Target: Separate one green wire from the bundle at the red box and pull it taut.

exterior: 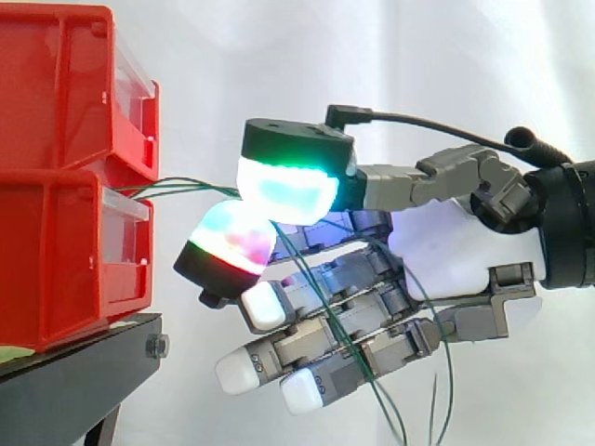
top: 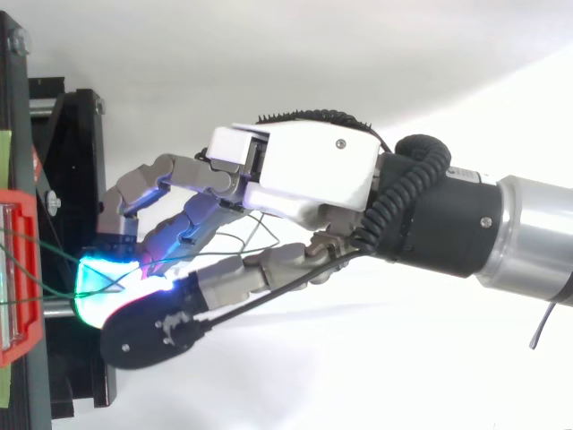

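Two red bins are stacked at the left, the upper bin (exterior: pixel 56 84) on the lower bin (exterior: pixel 65 251); from above the red box (top: pixel 18 269) is at the left edge. Thin green wires (exterior: pixel 181 186) come out between the bins and run right to my hand (exterior: pixel 446 242). A green-cyan glowing pad (exterior: pixel 284 190) and a red-white glowing pad (exterior: pixel 228 240) close together on the wires. Past the pinch, loose strands (exterior: pixel 372 372) hang slack through the curled fingers. From above, the wires (top: pixel 36 245) span the short gap from box to hand (top: pixel 304 166).
The bins rest on a black stand (exterior: pixel 74 381), whose frame (top: pixel 76 152) lies just left of my fingertips. A white curtain hangs behind. There is free room to the right of the bins, where the arm comes in.
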`<control>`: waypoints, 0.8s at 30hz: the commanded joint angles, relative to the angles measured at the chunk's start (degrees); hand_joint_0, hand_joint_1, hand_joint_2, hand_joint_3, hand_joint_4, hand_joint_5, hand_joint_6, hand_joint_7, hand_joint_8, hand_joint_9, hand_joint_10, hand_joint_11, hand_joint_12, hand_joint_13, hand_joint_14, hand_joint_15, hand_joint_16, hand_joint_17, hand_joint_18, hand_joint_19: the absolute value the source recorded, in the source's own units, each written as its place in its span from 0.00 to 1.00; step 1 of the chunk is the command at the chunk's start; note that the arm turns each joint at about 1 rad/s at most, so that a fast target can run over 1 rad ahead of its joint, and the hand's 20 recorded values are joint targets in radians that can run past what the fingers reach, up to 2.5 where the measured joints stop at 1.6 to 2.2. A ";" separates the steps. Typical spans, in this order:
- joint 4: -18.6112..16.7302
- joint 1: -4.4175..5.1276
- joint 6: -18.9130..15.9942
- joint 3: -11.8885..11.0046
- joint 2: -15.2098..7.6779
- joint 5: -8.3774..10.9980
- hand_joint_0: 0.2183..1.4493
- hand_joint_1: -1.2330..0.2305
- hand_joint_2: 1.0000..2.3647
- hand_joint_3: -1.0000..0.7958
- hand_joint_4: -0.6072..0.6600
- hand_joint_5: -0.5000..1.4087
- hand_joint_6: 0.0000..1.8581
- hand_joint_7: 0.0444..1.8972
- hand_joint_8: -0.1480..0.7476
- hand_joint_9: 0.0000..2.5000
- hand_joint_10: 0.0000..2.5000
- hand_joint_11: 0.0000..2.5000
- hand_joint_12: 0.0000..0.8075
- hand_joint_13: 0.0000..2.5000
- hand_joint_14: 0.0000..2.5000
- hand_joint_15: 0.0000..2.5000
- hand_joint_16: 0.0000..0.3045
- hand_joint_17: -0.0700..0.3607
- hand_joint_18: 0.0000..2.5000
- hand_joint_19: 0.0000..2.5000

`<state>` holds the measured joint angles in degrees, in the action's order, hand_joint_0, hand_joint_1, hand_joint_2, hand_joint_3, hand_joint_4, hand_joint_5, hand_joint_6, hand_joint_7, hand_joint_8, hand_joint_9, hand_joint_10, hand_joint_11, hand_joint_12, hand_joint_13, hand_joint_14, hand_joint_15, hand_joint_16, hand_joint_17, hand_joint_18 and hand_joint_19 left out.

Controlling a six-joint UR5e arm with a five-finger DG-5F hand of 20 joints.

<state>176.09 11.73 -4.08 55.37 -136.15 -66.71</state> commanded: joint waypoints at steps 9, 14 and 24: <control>1.72 -0.04 0.04 0.00 0.80 0.00 0.27 0.44 0.00 0.28 0.61 0.15 0.49 0.47 0.47 0.33 0.01 0.26 0.45 0.28 0.00 0.13 0.16 0.41 0.27 0.18; 2.95 -0.04 0.04 0.00 1.68 0.00 0.32 0.51 0.01 0.34 0.60 0.15 0.48 0.48 0.47 0.33 0.01 0.25 0.45 0.28 0.01 0.13 0.15 0.41 0.27 0.19; 5.76 -0.22 0.39 0.00 2.82 0.00 0.35 0.37 0.01 0.40 0.62 0.14 0.49 0.45 0.47 0.29 0.01 0.25 0.44 0.27 0.01 0.13 0.16 0.41 0.27 0.18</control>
<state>181.26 11.61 -3.75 55.38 -133.48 -66.71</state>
